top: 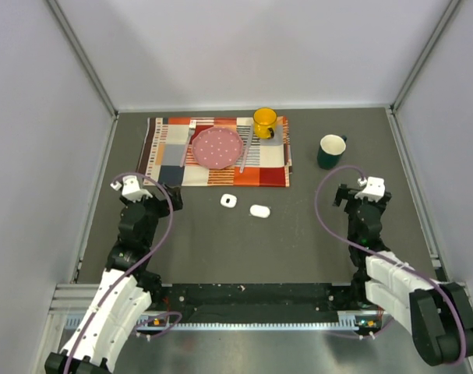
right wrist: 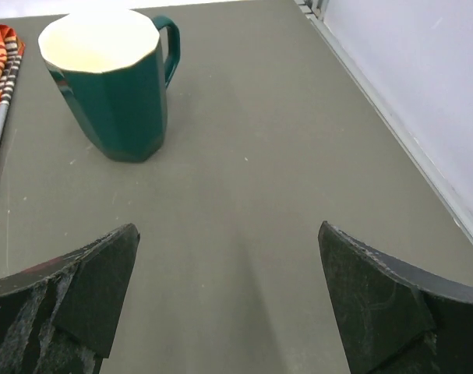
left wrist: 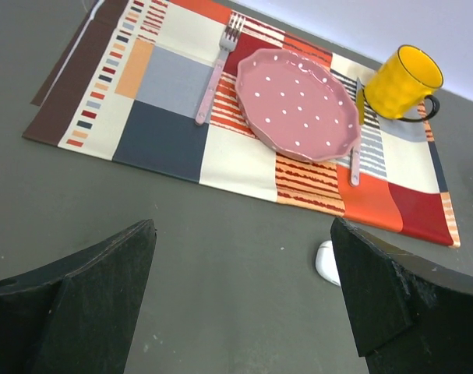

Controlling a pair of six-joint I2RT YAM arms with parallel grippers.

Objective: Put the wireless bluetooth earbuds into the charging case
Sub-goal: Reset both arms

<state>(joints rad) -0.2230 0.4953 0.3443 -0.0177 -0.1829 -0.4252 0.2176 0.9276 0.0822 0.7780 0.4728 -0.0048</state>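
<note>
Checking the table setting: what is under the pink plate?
The plate sits on a checked placemat. A utensil pokes out beside its rim. Anything directly beneath the plate is hidden.

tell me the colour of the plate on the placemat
The plate is pink with small white dots; the left wrist view shows it best.

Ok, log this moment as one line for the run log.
stage: not started | left claw: open, empty | right claw: open, empty | left case, right case: on table, untouched
</note>
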